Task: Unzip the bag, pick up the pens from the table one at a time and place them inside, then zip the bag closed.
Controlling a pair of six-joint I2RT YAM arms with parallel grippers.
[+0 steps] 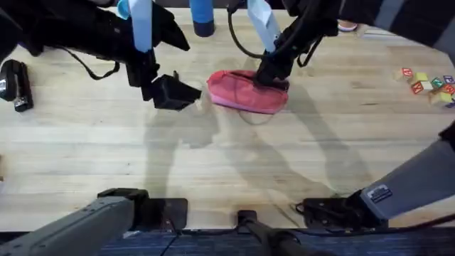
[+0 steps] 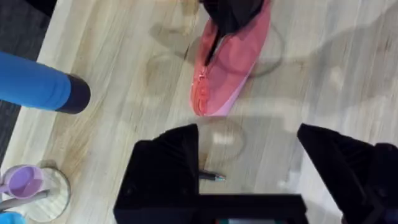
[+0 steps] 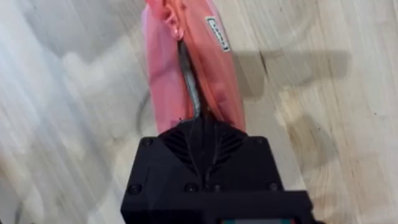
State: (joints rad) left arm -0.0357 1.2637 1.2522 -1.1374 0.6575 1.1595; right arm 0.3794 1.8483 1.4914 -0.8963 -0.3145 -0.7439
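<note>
The soft coral-pink fabric pencil pouch (image 1: 245, 92) shows a paler pink lower edge and a small white label, its zipper line grey; the pale wooden plank tabletop (image 1: 227, 163) carries light grain streaks; both end effectors are black; a thin dark pen (image 2: 210, 177) has a teal tip; a blue cylinder (image 2: 34, 84) ends in black; a black stapler (image 1: 15, 84) lies at the edge

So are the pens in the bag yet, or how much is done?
Early on. Done: the bag's zip looks partly open. In hand: the right gripper has its jaws shut on the bag's zip pull; the left gripper hangs open over a pen on the table. Left: putting pens in, zipping up.
</note>
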